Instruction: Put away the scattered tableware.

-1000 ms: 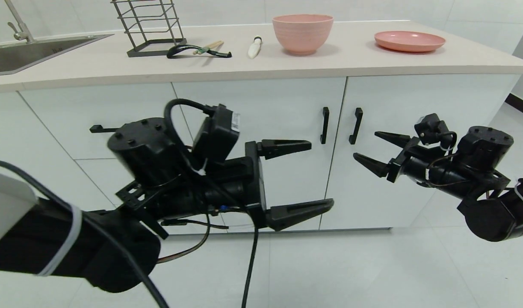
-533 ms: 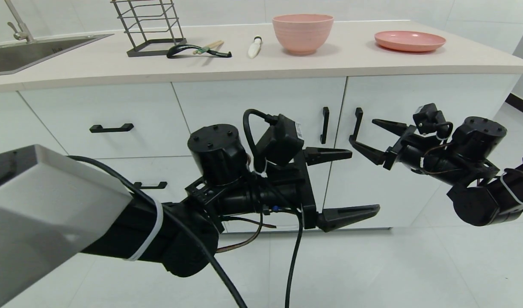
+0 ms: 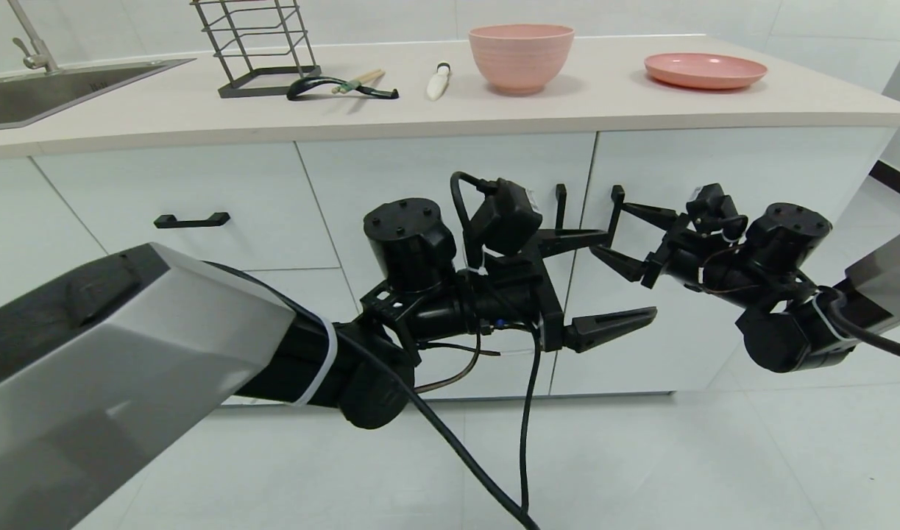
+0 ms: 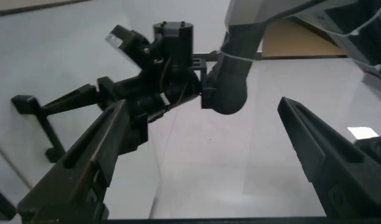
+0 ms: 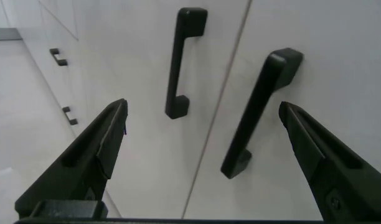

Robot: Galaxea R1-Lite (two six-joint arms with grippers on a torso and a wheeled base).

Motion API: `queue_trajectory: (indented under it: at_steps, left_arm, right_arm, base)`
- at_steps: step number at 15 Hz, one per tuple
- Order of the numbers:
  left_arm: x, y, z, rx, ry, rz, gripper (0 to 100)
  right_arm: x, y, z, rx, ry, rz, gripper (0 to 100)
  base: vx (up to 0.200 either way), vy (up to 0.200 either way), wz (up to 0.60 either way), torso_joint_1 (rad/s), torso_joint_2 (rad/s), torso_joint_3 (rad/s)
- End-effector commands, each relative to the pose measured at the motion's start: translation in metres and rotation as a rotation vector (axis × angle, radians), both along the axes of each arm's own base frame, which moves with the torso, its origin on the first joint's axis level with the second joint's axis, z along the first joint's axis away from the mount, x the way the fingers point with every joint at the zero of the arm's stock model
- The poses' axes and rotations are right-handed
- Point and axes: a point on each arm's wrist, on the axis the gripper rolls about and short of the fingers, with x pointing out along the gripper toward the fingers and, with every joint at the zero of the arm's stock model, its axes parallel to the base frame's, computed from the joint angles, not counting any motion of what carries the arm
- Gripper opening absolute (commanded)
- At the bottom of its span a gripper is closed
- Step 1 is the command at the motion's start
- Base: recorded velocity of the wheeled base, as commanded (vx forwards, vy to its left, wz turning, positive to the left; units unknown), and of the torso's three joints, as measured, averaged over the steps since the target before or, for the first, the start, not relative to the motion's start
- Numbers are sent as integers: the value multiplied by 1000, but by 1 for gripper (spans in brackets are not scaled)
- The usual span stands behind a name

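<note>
White cabinet doors point(image 3: 714, 169) stood shut; the right gripper point(image 3: 611, 230) and left gripper point(image 3: 628, 276) both gaped near the right handle point(image 5: 260, 112), rigid, probably best grasped mid-bar.

On the counter point(image 3: 420, 114), left to right, sit the sink point(image 3: 52, 85), rack point(image 3: 262, 48), utensils point(image 3: 343, 86), bowl point(image 3: 521, 57) and plate point(image 3: 705, 71). Below are two door handles point(image 3: 560, 210). The right gripper point(image 3: 610, 228) is just before the right-hand one, and the left gripper point(image 3: 630, 276) is beside it, higher.

One pink bowl point(image 3: 521, 57); beside it one pink plate point(image 3: 705, 71), one white utensil point(image 3: 438, 81), one black ladle point(image 3: 313, 85), one wire rack point(image 3: 258, 44); below it two door handles point(image 5: 184, 62) point(image 5: 262, 112).
</note>
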Motion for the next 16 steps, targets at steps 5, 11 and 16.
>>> queue_trajectory:
  at_steps: [5, 11, 16]
  left_arm:
    - [11, -5, -17, -25, 22, 143, 100]
    - [22, -8, -11, -82, -8, 192, 100]
    - [32, -8, -12, -96, -20, 212, 100]
  right_arm:
    - [3, 11, -10, -1, 1, 42, 100]
    - [20, 13, -23, -9, 0, 72, 100]
    - [18, 14, -18, -19, -17, 134, 100]
  base:
    - [0, 0, 0, 0, 0, 0]
    - [0, 0, 0, 0, 0, 0]
    - [0, 0, 0, 0, 0, 0]
